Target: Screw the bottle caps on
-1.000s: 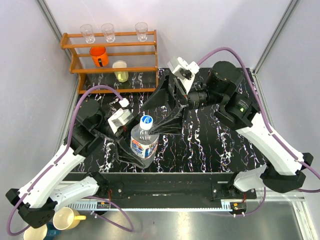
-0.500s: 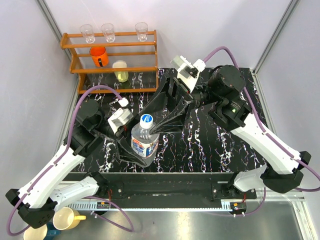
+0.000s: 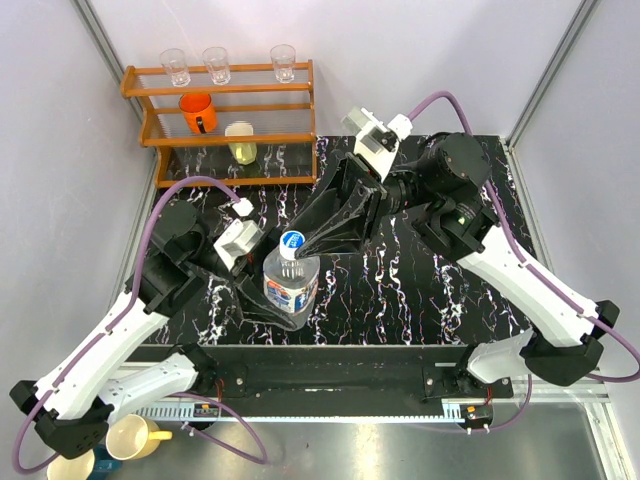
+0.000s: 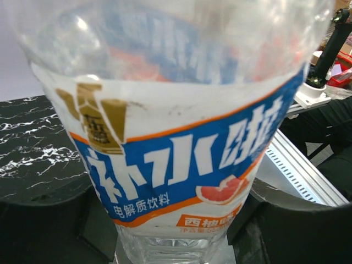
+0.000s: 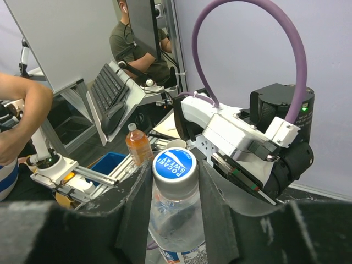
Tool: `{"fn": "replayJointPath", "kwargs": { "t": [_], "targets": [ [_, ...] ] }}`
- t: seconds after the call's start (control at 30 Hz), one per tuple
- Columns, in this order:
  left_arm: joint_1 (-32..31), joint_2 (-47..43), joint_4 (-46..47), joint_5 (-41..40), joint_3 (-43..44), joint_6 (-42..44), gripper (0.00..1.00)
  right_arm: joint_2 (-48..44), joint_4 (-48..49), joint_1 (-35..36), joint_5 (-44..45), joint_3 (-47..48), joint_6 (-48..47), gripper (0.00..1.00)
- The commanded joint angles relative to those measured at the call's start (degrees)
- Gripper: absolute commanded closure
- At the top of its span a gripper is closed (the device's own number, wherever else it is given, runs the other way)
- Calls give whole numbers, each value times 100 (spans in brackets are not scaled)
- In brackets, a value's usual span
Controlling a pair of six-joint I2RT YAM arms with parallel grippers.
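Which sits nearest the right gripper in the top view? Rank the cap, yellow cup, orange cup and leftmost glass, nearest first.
From the right gripper:
1. cap, on the bottle, between the gripper's fingers.
2. yellow cup, low on the rack, up and left.
3. orange cup, one level higher, further left.
4. leftmost glass, top level, far left end.

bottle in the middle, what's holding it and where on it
The left gripper clamps the bottle around its labelled body; the right gripper pinches the cap from both sides.
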Motion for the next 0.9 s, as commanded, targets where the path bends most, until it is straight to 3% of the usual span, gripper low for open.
{"fn": "replayJointPath", "kwargs": {
  "t": [0.0, 0.17, 0.23, 0.33, 0.43, 0.6, 0.87],
  "targets": [
    [83, -67, -3, -460, 12, 260, 72, -78, 219, -13, -107, 42, 108, 60],
    [110, -76, -398, -1468, 91, 638, 72, -139, -509, -22, 436, 95, -531, 77],
    [119, -84, -643, -1857, 161, 919, 72, -157, -1273, -22, 780, 209, -849, 87],
    [119, -84, -864, -3180, 196, 1227, 72, -210, -2162, -22, 1746, 314, -1551, 100],
    [110, -93, -944, -4401, 188, 1421, 73, -236, -2673, -13, 2739, 315, -1816, 100],
    [119, -128, -944, -5548, 126, 1535, 74, -210, -2902, 232, 4338, 236, -2063, 100],
    [119, -181, -979, -7017, 12, 1535, 77, 475, -3350, 1647, 7886, 963, -2846, 100]
  ]
}}
